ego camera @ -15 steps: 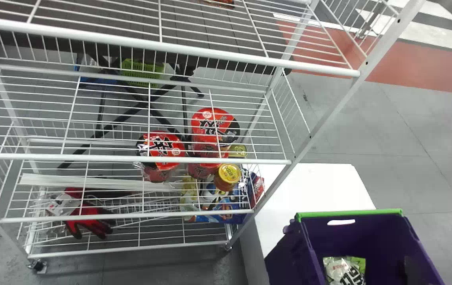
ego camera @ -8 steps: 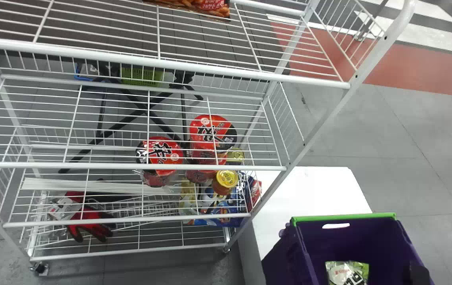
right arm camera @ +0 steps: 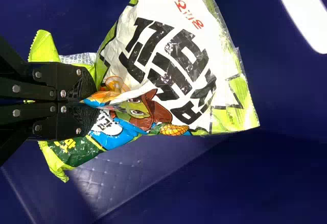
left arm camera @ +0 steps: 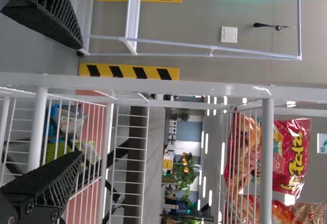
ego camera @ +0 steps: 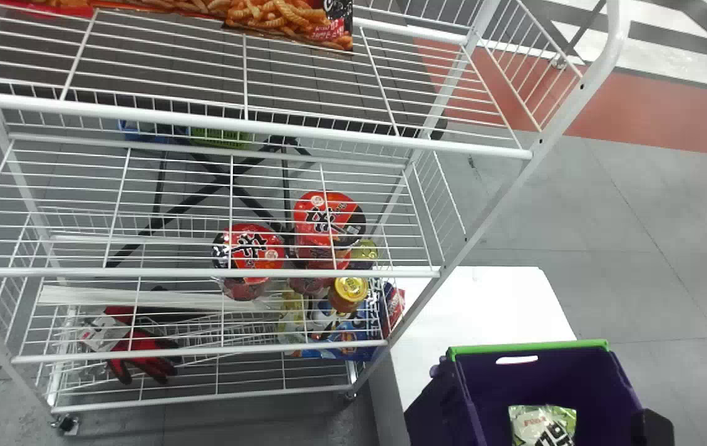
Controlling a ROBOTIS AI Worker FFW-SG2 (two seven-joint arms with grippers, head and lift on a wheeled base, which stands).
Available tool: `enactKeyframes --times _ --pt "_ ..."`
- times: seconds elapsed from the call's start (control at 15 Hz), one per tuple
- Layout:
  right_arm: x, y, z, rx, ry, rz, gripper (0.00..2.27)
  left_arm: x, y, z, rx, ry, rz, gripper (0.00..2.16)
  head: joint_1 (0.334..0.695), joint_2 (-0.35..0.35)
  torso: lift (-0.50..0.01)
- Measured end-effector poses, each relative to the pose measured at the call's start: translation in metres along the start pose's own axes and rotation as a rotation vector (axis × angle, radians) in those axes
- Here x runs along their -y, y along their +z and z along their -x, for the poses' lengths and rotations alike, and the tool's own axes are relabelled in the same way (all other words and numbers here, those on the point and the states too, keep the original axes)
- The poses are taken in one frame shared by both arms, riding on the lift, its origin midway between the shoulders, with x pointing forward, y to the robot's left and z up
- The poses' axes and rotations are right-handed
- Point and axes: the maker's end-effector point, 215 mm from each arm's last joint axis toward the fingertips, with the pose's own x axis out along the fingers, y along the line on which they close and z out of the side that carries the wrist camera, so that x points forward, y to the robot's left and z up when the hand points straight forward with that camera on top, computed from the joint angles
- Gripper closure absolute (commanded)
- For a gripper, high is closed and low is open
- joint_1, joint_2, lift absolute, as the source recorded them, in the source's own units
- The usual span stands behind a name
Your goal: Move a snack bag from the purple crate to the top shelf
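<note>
My right gripper is clamped on the snack bag, its two black fingers brought together over a gathered fold, with the printed film spreading out beyond the tips. Taking twelve o'clock as straight ahead of me, that grip sits at about two o'clock, down inside the purple crate by the white table. I cannot tell whether the bag hangs free of the crate's floor. I judge the pick to be made and the lift to be the step in hand. Next I should raise the bag straight up until its loose corners clear the green rim, then swing it towards eleven o'clock, going higher than the front rail of the top shelf before I reach in over the wires. Snack bags lie on that shelf farther back, around eleven to twelve; the nearer wires on their right, close to twelve, look to me the easier place to set mine down. The pinch takes only a fold, so the bag may swing or slip if I hurry, and a trailing corner could catch on the rim or rail. My left gripper waits at ten o'clock beside the rack, its fingers apart and holding nothing.
</note>
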Motion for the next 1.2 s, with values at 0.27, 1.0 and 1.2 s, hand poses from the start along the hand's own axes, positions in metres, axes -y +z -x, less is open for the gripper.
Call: enactKeyframes --times 0.27,1.0,1.2 --pt "0.002 0.004 0.001 0.024 0.004 0.001 2.11 0.000 -0.001 -0.001 -0.002 0.001 -0.001 0.06 0.695 -0.350 -0.237" --pt "0.001 0.018 0.001 0.099 0.028 0.036 2.11 0.006 -0.008 0.003 -0.011 0.012 0.019 0.06 0.695 -0.350 -0.193" --pt "0.001 0.021 0.003 0.116 0.034 0.043 2.11 0.010 -0.009 0.005 -0.012 0.008 0.018 0.06 0.695 -0.350 -0.181"
